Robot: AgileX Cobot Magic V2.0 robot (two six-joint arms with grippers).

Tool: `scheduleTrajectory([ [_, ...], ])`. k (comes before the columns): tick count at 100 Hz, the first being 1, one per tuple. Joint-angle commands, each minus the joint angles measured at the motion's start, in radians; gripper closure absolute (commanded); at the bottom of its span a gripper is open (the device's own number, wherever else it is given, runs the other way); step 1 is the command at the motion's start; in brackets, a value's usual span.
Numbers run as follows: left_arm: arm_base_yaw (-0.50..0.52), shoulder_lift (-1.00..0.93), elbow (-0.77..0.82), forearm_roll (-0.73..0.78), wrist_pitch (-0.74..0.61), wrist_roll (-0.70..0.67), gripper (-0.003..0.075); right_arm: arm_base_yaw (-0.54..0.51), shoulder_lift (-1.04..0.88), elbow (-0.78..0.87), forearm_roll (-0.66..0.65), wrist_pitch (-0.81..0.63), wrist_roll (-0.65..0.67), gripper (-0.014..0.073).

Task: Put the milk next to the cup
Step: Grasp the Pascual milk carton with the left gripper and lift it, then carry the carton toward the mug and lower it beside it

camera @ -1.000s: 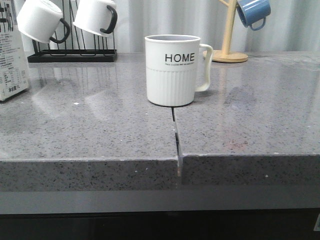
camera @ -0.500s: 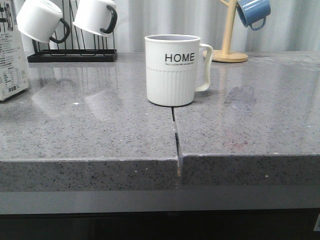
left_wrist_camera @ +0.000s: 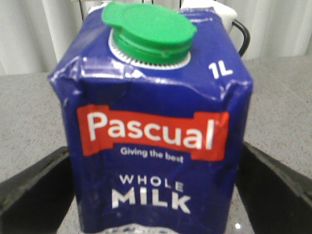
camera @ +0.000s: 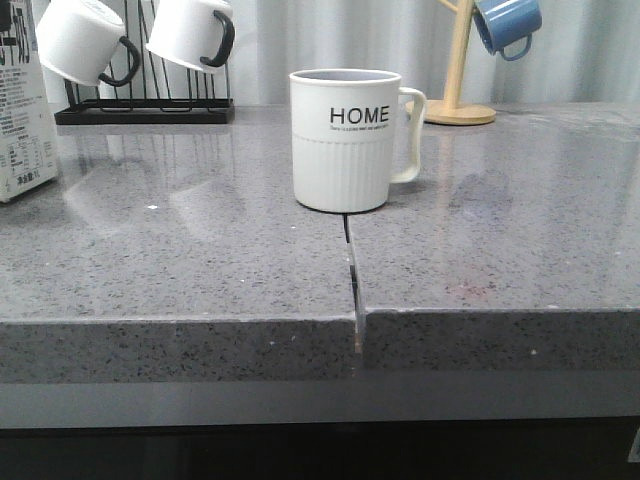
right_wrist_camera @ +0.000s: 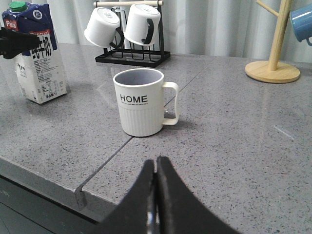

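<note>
Between spread left claw (left_wrist_camera: 156, 195) fingers: milk (left_wrist_camera: 153, 126), "Pascual", "WHOLE MILK", "1L"; cup (camera: 345, 140) reads "HOME"; right claw (right_wrist_camera: 156, 195) closed, empty.

Grey speckled countertop (camera: 180, 260) (seam down the middle), pale curtain (camera: 330, 40) behind.

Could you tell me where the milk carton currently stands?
The milk stands at the front view's far left edge, well left of the cup, beside the black mug rack.

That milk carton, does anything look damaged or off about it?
The milk looks slightly dented: its blue top is creased and crumpled near the corners by the green cap. Nothing has spilled, and it stands upright on the counter. The cup looks fine.
</note>
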Motion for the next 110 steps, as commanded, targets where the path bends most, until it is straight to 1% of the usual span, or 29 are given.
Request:
scheduleTrajectory([
  [1,-0.002,0.005,-0.035,-0.011,-0.144,-0.011,0.0124,0.002,0.01,-0.027,-0.005,-0.085,-0.002,0.0662],
  [16,0.009,0.037,-0.035,-0.014,-0.206,-0.011,0.0127,0.002,0.01,-0.027,-0.005,-0.085,-0.002,0.0662],
  [23,0.016,0.046,-0.035,-0.019,-0.225,-0.011,0.0163,0.002,0.01,-0.027,-0.005,-0.085,-0.002,0.0662],
  [28,0.016,0.046,-0.035,-0.028,-0.233,-0.011,0.0225,0.002,0.01,-0.027,-0.005,-0.085,-0.002,0.0662],
  [33,0.016,0.046,-0.035,-0.03,-0.239,-0.011,0.0326,0.002,0.01,-0.027,-0.005,-0.085,-0.002,0.0662],
  [35,0.016,0.046,-0.035,-0.03,-0.241,-0.011,0.0353,0.002,0.01,-0.027,-0.005,-0.085,-0.002,0.0662],
  [40,0.016,0.046,-0.035,-0.028,-0.246,-0.011,0.0459,0.002,0.01,-0.027,-0.005,-0.085,-0.002,0.0662],
  [45,0.016,0.046,-0.035,-0.027,-0.246,-0.011,0.0536,0.002,0.01,-0.027,-0.005,-0.085,-0.002,0.0662],
  [50,0.016,0.045,-0.035,-0.027,-0.246,-0.011,0.058,0.002,0.01,-0.027,-0.005,-0.085,-0.002,0.0662],
  [61,0.011,0.029,-0.035,-0.024,-0.242,-0.011,0.0583,0.002,0.01,-0.027,-0.005,-0.085,-0.002,0.0662],
  [71,-0.017,-0.005,-0.035,-0.024,-0.226,-0.011,0.0583,0.002,0.01,-0.027,-0.005,-0.085,-0.002,0.0662],
  [88,-0.101,-0.062,-0.035,-0.031,-0.179,-0.006,0.0584,0.002,0.01,-0.027,-0.005,-0.085,-0.002,0.0662],
  [110,-0.224,-0.069,-0.035,-0.087,-0.176,-0.006,0.0584,0.002,0.01,-0.027,-0.005,-0.085,-0.002,0.0662],
])
